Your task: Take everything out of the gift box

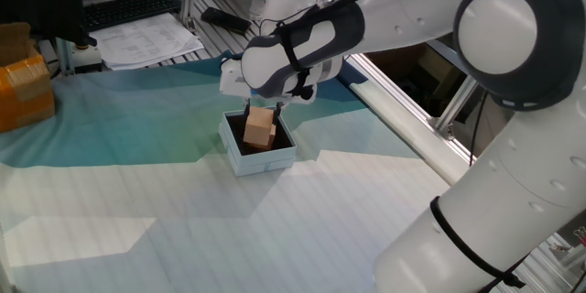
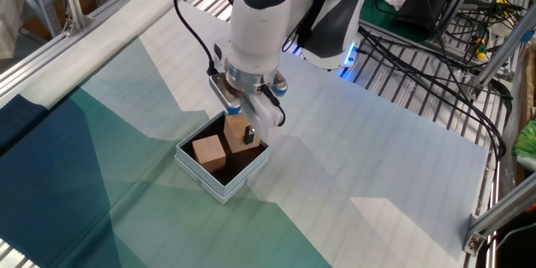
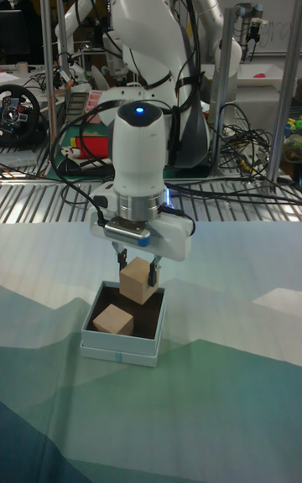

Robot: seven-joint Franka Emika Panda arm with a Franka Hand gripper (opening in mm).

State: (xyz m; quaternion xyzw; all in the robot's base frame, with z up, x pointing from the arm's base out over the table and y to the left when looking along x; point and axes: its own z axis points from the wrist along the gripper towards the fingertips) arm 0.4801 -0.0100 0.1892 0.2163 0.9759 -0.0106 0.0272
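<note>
The gift box (image 1: 259, 157) (image 2: 216, 176) (image 3: 120, 344) is a small pale blue-white square with a dark inside, standing on the teal and white cloth. My gripper (image 1: 263, 128) (image 2: 238, 133) (image 3: 137, 274) is shut on one tan wooden cube (image 1: 260, 129) (image 2: 235, 127) (image 3: 136, 278), held just above the box's far half, its lower edge about level with the rim. The second wooden cube (image 2: 208, 151) (image 3: 112, 321) lies inside the box beside it. In one fixed view the held cube hides the one in the box.
An orange-brown taped carton (image 1: 22, 87) stands at the far left of the table. Papers (image 1: 146, 38) and a keyboard (image 1: 133, 6) lie beyond the cloth. A metal rail (image 1: 403, 119) runs along the table's right edge. Cables (image 2: 435, 42) hang over the slatted frame.
</note>
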